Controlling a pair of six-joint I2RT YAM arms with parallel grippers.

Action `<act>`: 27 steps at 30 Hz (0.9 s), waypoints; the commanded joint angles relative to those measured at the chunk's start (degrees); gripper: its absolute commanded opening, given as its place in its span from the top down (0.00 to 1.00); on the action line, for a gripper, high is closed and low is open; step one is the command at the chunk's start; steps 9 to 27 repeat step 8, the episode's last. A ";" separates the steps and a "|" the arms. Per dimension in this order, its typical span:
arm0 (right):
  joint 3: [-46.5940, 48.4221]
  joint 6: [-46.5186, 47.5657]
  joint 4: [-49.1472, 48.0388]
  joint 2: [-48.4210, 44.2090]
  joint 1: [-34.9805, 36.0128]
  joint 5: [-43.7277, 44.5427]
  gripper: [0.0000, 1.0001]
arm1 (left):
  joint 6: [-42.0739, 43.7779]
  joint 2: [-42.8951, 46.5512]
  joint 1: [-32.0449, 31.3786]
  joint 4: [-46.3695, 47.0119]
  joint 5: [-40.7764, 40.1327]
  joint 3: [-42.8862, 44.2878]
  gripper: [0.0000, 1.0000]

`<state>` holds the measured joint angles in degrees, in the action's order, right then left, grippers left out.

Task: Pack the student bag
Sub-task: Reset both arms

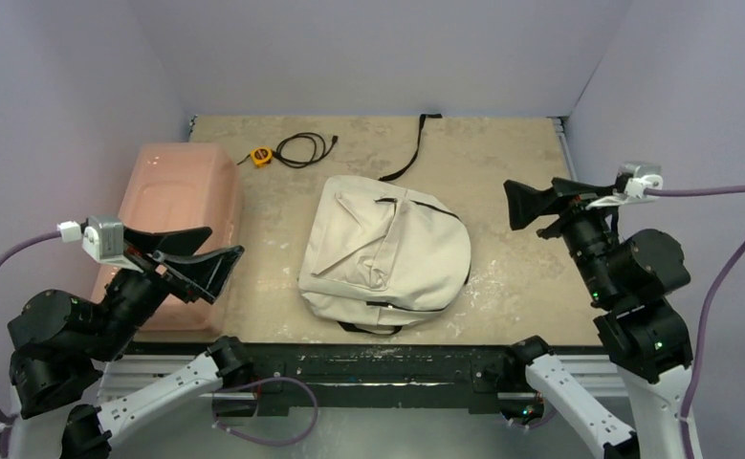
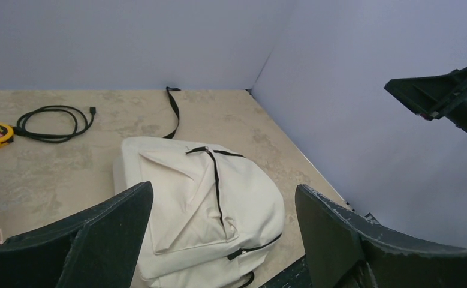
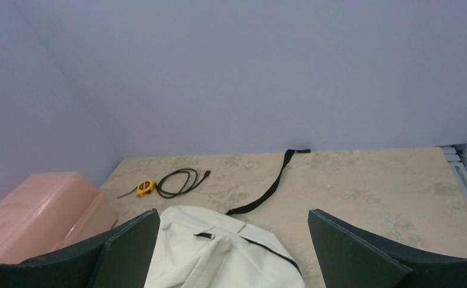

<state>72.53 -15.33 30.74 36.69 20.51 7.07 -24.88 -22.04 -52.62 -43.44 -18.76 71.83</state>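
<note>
The student bag (image 1: pixel 384 253) is a cream canvas backpack with black zipper trim, lying flat mid-table with its front pocket up. One black strap (image 1: pixel 411 153) trails from it toward the back wall. My left gripper (image 1: pixel 220 253) hovers to the bag's left, open and empty. In the left wrist view the bag (image 2: pixel 201 210) lies below and beyond the spread jaws of that gripper (image 2: pixel 223 189). My right gripper (image 1: pixel 514 206) hangs open and empty to the bag's right. The right wrist view shows the bag's top (image 3: pixel 219 258) between the jaws of that gripper (image 3: pixel 234 211).
A large pink plastic bin (image 1: pixel 172 225) sits at the left, beneath my left arm. A yellow tape measure (image 1: pixel 262 155) and a coiled black cable (image 1: pixel 306 148) lie near the back wall. Lilac walls close in three sides.
</note>
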 commanded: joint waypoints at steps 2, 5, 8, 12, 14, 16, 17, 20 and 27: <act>0.50 0.23 -0.98 -3.18 0.00 3.73 0.01 | 4.25 0.42 0.14 -3.19 -4.99 2.67 0.11; -1.75 -0.23 -3.04 -4.63 0.05 5.33 0.01 | 4.40 0.18 0.15 -3.61 -5.49 2.76 0.11; -0.14 -1.97 -0.92 -3.13 0.01 6.79 0.01 | 4.39 -0.38 0.15 -3.97 -5.35 2.69 0.11; -0.14 -1.97 -0.92 -3.13 0.01 6.79 0.01 | 4.39 -0.38 0.15 -3.97 -5.35 2.69 0.11; -0.14 -1.97 -0.92 -3.13 0.01 6.79 0.01 | 4.39 -0.38 0.15 -3.97 -5.35 2.69 0.11; -0.14 -1.97 -0.92 -3.13 0.01 6.79 0.01 | 4.39 -0.38 0.15 -3.97 -5.35 2.69 0.11; -0.14 -1.97 -0.92 -3.13 0.01 6.79 0.01 | 4.39 -0.38 0.15 -3.97 -5.35 2.69 0.11; -0.14 -1.97 -0.92 -3.13 0.01 6.79 0.01 | 4.39 -0.38 0.15 -3.97 -5.35 2.69 0.11; -0.14 -1.97 -0.92 -3.13 0.01 6.79 0.01 | 4.39 -0.38 0.15 -3.97 -5.35 2.69 0.11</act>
